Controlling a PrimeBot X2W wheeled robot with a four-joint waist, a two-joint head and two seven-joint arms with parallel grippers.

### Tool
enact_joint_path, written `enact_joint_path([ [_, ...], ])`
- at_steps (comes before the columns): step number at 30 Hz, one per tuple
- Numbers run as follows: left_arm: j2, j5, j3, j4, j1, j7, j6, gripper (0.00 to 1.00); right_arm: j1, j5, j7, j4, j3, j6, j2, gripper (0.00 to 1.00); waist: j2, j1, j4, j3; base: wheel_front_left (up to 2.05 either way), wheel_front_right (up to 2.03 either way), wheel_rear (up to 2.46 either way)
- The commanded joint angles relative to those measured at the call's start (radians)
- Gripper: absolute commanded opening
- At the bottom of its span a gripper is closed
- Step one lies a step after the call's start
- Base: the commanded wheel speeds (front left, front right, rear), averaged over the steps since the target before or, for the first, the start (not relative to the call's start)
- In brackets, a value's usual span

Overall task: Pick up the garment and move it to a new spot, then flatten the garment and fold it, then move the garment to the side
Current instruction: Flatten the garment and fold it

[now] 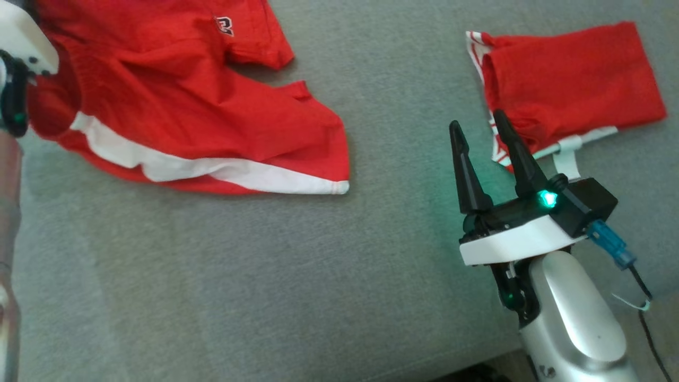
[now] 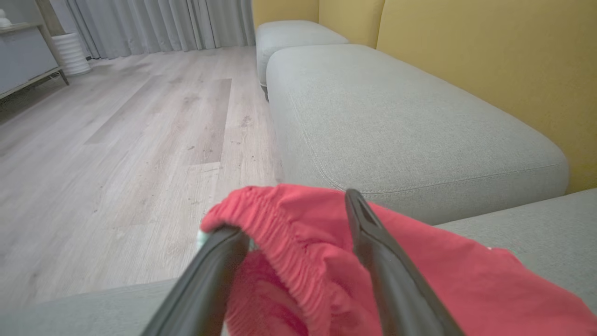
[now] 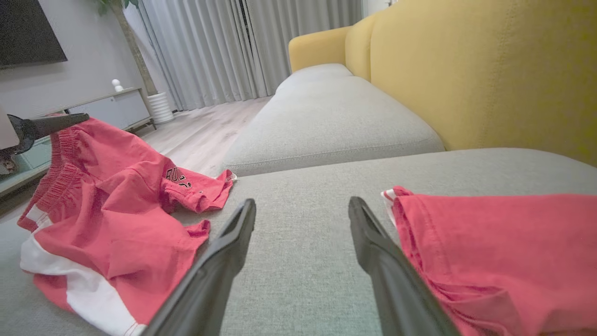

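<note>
The garment, red shorts with a white side stripe and a small logo, lies crumpled at the upper left of the grey sofa seat. Its elastic waistband sits bunched between the spread fingers of my left gripper, whose jaws stand open around the cloth. The left wrist housing shows at the garment's left end. In the right wrist view the garment rises toward a left finger. My right gripper hovers open and empty over the bare seat, fingers wide apart.
A second red garment, folded, lies just right of my right gripper. The grey seat ends at its front edge at the lower right. A yellow backrest runs behind; wood floor and another cushion lie beyond.
</note>
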Motion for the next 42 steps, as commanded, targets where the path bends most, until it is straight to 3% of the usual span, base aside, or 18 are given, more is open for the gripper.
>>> enact_joint_path([
  [1, 0.044, 0.008, 0.013, -0.016, -0.041, -0.021, -0.009, 1.00, -0.006, -0.011, -0.011, -0.025, 0.015, 0.007, -0.001, 1.00, 0.0000, 0.0000, 0.028, -0.023, 0.00, 0.00, 0.00],
  [8, 0.004, -0.021, -0.040, 0.029, 0.012, -0.022, -0.048, 1.00, 0.008, -0.029, -0.011, -0.004, -0.003, 0.007, -0.001, 1.00, 0.0000, 0.0000, 0.105, -0.091, 0.00, 0.00, 0.00],
  [12, -0.036, -0.113, -0.098, -0.004, 0.081, 0.061, -0.054, 1.00, 0.021, -0.032, -0.011, 0.006, -0.010, 0.007, -0.001, 1.00, 0.0000, 0.0000, 0.139, -0.128, 0.00, 0.00, 0.00],
  [18, 0.039, -0.235, -0.223, -0.132, 0.193, 0.142, -0.054, 1.00, 0.048, -0.036, -0.011, 0.017, -0.026, 0.007, -0.001, 1.00, 0.0000, 0.0000, 0.184, -0.176, 0.00, 0.00, 0.00],
  [25, 0.113, -0.313, -0.274, -0.254, 0.298, 0.095, -0.054, 1.00, 0.084, -0.033, -0.011, 0.029, -0.042, 0.007, -0.001, 1.00, 0.0000, 0.0000, 0.231, -0.236, 0.00, 0.00, 0.00],
  [29, 0.134, -0.315, -0.265, -0.327, 0.356, -0.005, -0.052, 1.00, 0.109, -0.030, -0.011, 0.035, -0.051, 0.007, -0.001, 1.00, 0.0000, 0.0000, 0.254, -0.274, 0.00, 0.00, 0.00],
  [34, 0.128, -0.311, -0.243, -0.422, 0.467, -0.133, -0.003, 1.00, 0.143, -0.025, -0.011, 0.037, -0.061, 0.007, -0.001, 1.00, 0.0000, 0.0000, 0.273, -0.310, 0.00, 0.00, 0.00],
  [38, 0.127, -0.281, -0.219, -0.541, 0.623, -0.258, 0.097, 1.00, 0.176, -0.017, -0.011, 0.041, -0.067, 0.007, -0.001, 1.00, 0.0000, 0.0000, 0.285, -0.332, 0.00, 0.00, 0.00],
  [41, 0.106, -0.247, -0.193, -0.641, 0.741, -0.289, 0.175, 1.00, 0.199, -0.015, -0.011, 0.046, -0.077, 0.007, -0.001, 1.00, 0.0000, 0.0000, 0.297, -0.338, 0.00, 0.00, 0.00],
  [42, 0.084, -0.220, -0.159, -0.713, 0.809, -0.294, 0.222, 1.00, 0.208, -0.016, -0.011, 0.048, -0.079, 0.007, -0.001, 1.00, 0.0000, 0.0000, 0.301, -0.337, 0.00, 0.00, 0.00],
])
